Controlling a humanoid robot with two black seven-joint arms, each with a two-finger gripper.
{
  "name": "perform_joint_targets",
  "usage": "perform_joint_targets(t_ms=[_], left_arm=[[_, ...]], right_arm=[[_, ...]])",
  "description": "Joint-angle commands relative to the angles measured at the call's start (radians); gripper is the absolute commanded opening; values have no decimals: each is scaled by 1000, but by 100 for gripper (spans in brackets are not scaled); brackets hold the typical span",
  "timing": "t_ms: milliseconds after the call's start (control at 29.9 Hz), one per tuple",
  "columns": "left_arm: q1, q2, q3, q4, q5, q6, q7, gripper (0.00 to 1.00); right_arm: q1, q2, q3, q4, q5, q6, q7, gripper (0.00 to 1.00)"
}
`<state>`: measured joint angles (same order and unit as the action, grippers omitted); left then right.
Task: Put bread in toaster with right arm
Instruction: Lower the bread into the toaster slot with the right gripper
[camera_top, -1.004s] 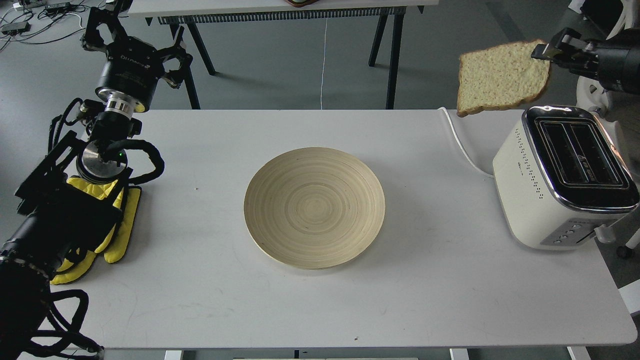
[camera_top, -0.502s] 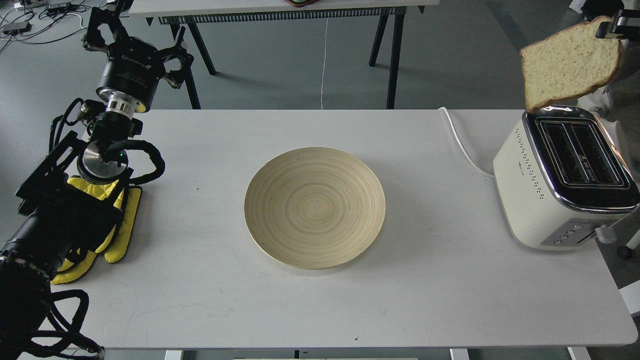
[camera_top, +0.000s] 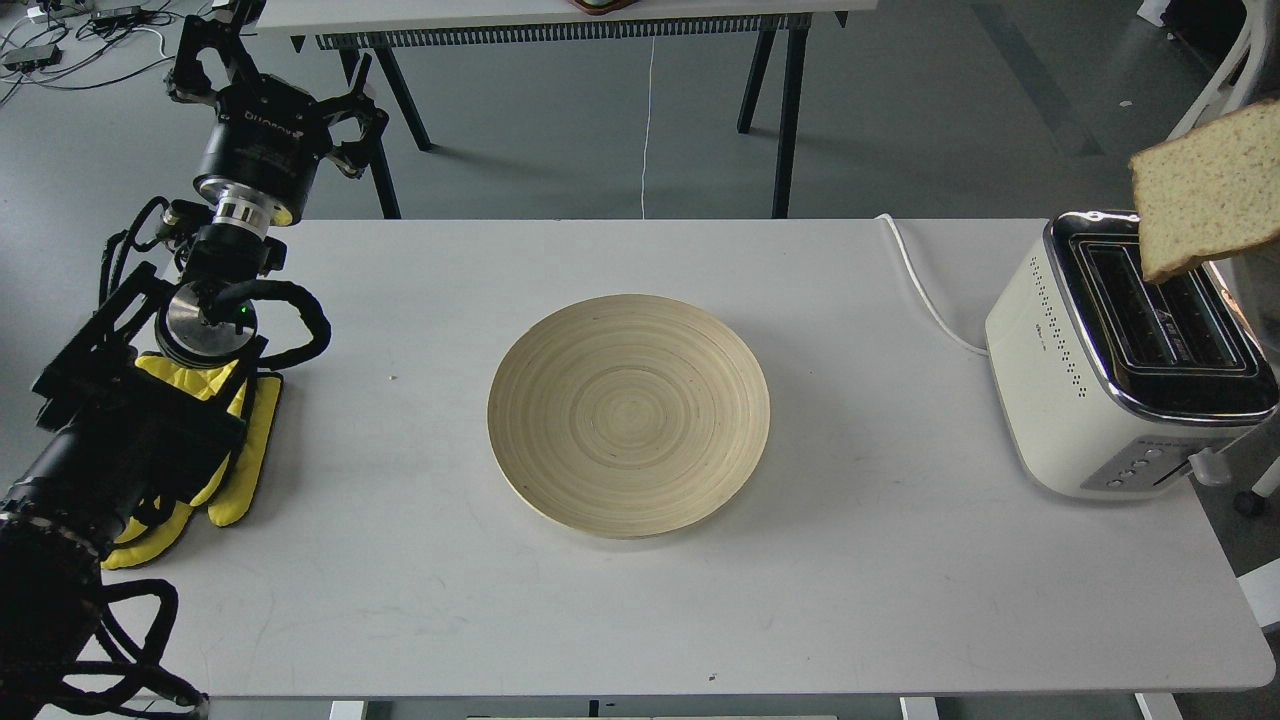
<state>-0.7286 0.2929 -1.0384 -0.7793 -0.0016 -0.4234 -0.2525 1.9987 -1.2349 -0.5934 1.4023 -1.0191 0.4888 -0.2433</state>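
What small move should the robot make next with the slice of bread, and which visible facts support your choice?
Probably turn the bread so its lower edge lines up with a slot, then lower it. The slice hangs tilted above the toaster, its lower corner over the far end of the slots, and both slots look empty. The right arm's jaws are out of view, so the grip cannot be checked.

Cream toaster (camera_top: 1060, 370), ringed tan plate (camera_top: 629, 415)

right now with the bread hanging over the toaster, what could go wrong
The bread slice hangs tilted, one corner over the toaster slots, so it could catch on the chrome rim instead of dropping in. The holding gripper is out of frame, so its grip cannot be checked. A hard push might shift the toaster.
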Motion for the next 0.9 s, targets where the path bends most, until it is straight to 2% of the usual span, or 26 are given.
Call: perform_joint_targets(t_ms=[0,435,803,870], left_arm=[[0,0,1,0,2,0,-1,100],[0,-1,1,-1,0,0,-1,100],[2,-1,1,-3,2,0,1,100],[3,-1,1,-3,0,0,-1,100]], right_arm=[[-1,-8,-29,14,8,0,-1,0],[-41,11,-65,21,22,0,3,0],[-92,94,-62,-6,47,0,6,0],[-109,115,-57,-29,48,0,7,4]])
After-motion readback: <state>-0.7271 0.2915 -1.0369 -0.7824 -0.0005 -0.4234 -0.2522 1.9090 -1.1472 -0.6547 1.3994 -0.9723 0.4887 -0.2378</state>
